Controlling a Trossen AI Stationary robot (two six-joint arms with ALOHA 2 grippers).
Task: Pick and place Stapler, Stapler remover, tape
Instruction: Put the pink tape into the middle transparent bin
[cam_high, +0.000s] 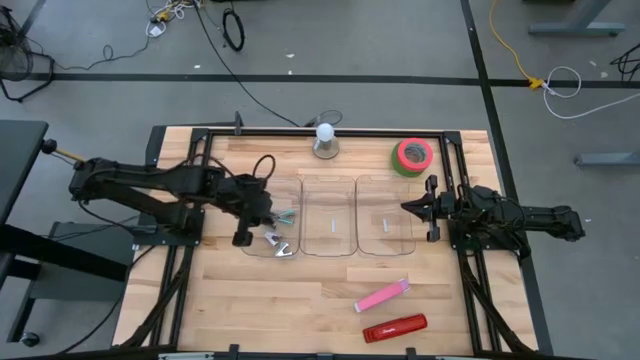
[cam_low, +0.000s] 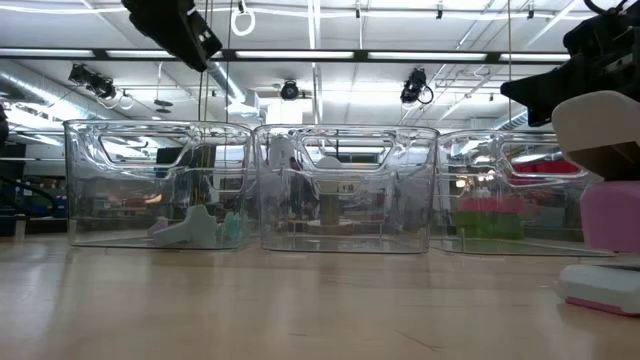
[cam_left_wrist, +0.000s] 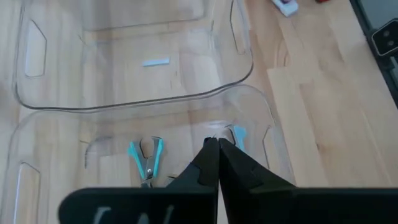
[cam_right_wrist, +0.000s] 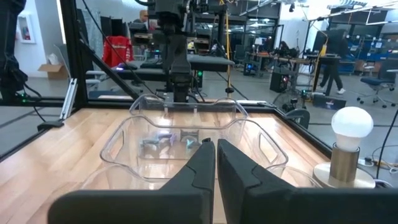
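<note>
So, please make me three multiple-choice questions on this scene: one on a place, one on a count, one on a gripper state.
1. Where does the staple remover lie?
A. in the clear bin nearest the left arm
B. beside the green tape
C. on the bare wood by the red stapler

2. How many clear bins stand in the row?
A. two
B. three
C. four

3. How are the fingers of the left gripper?
A. wide open
B. shut on the tape
C. shut, holding nothing

Answers:
1. A, its teal handles show inside that bin.
2. B, three bins stand side by side.
3. C, the left wrist view shows the fingers together above the bin with nothing between them.
</note>
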